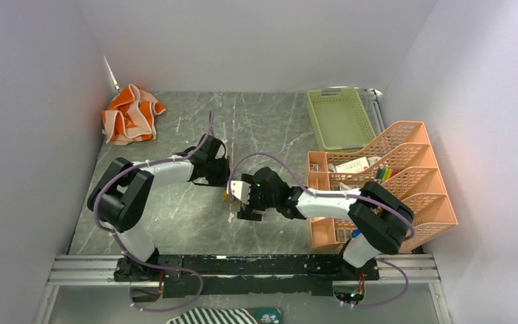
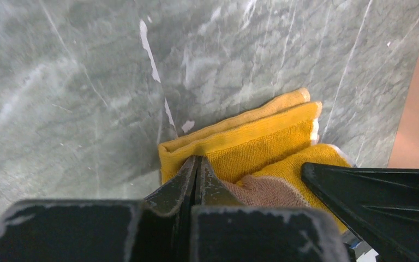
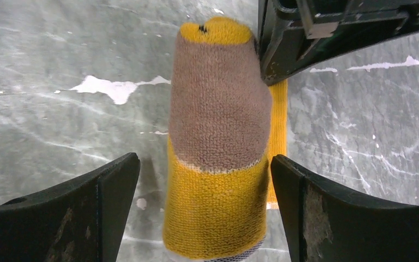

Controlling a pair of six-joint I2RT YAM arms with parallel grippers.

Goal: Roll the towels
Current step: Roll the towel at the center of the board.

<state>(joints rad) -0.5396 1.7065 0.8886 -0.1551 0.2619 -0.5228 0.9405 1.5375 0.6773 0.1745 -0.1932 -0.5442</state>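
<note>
The small mustard-yellow towel (image 3: 218,207) lies rolled on the grey marble table, with a brownish patch (image 3: 218,114) on top. My right gripper (image 3: 204,159) is open, one finger on each side of the roll. The left gripper (image 2: 197,161) is shut, its tips pressed against a folded edge of the yellow towel (image 2: 262,142); no cloth shows between its fingers. From above, both grippers meet mid-table, left gripper (image 1: 222,181) and right gripper (image 1: 236,196), hiding most of the yellow towel (image 1: 226,196). The orange towel (image 1: 129,115) lies crumpled at the back left.
A green basket (image 1: 340,118) stands at the back right. An orange tiered rack (image 1: 391,175) with small items fills the right side, close to the right arm. A black-and-white striped cloth (image 1: 222,316) lies below the arm bases. White walls enclose the table.
</note>
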